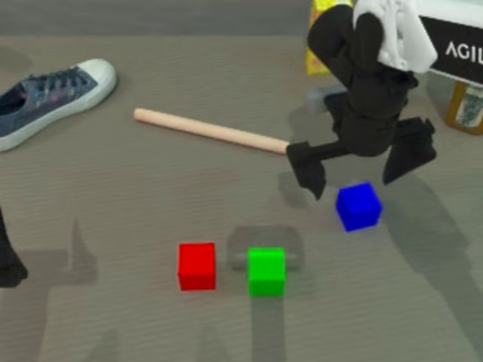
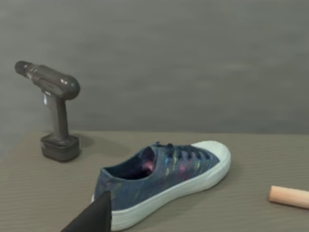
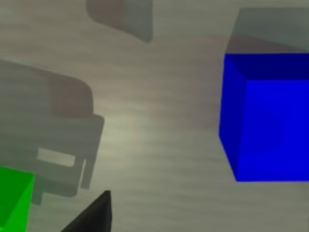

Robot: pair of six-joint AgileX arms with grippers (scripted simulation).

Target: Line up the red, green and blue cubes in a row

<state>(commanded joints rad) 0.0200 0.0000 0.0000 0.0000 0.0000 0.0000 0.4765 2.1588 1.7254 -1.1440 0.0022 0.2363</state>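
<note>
Near the tabletop's front edge the red cube [image 1: 197, 265] and green cube [image 1: 266, 271] are seen aligned, while the right gripper [image 1: 361, 170], spread wide and empty, is poised above the blue cube [image 1: 358, 206], probably to grasp it; the left gripper [image 1: 9, 264] is parked at the left edge, its opening indiscernible.

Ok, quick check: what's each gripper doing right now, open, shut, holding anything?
Right gripper: open, holding nothing, above the blue cube.
Left gripper: parked at the table's left edge; cannot be told.
</note>
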